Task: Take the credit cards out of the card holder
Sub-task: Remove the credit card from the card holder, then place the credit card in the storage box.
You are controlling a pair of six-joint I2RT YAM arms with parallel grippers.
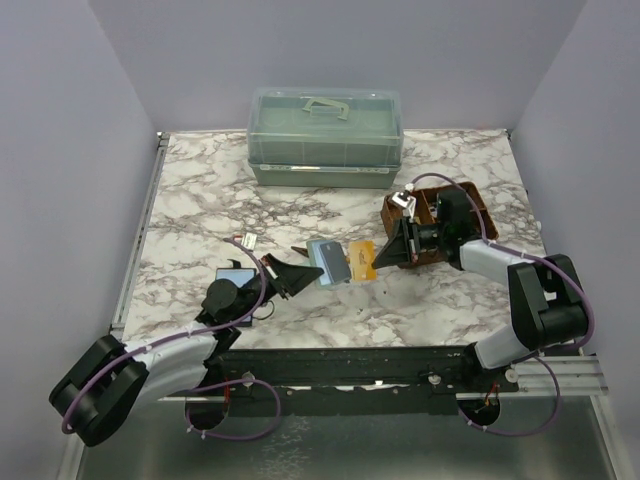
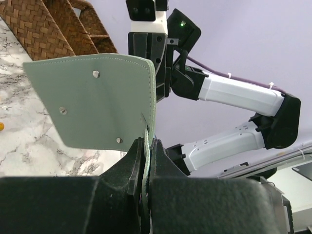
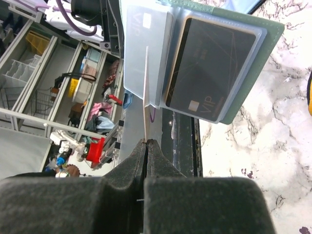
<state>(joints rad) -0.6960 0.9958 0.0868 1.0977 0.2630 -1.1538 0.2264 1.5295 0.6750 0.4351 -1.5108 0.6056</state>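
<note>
The card holder (image 1: 328,262), pale teal with clear pockets, hangs open above the table's middle. My left gripper (image 2: 147,146) is shut on its lower edge, and the riveted outer panel (image 2: 92,105) faces that camera. A dark credit card (image 3: 209,68) sits in one clear pocket. My right gripper (image 3: 147,142) is shut on a thin gold credit card (image 3: 146,97) seen edge-on, whose far end lies between the holder's pockets (image 3: 146,53). From above, the right gripper (image 1: 388,255) stands just right of the holder and the left gripper (image 1: 292,272) just left of it.
A brown woven tray (image 1: 470,200) stands behind the right gripper. A green lidded box (image 1: 325,137) is at the back. Something yellow (image 1: 362,260) lies on the table beside the holder. A dark flat device (image 1: 235,275) and a small pale item (image 1: 245,241) lie at the left.
</note>
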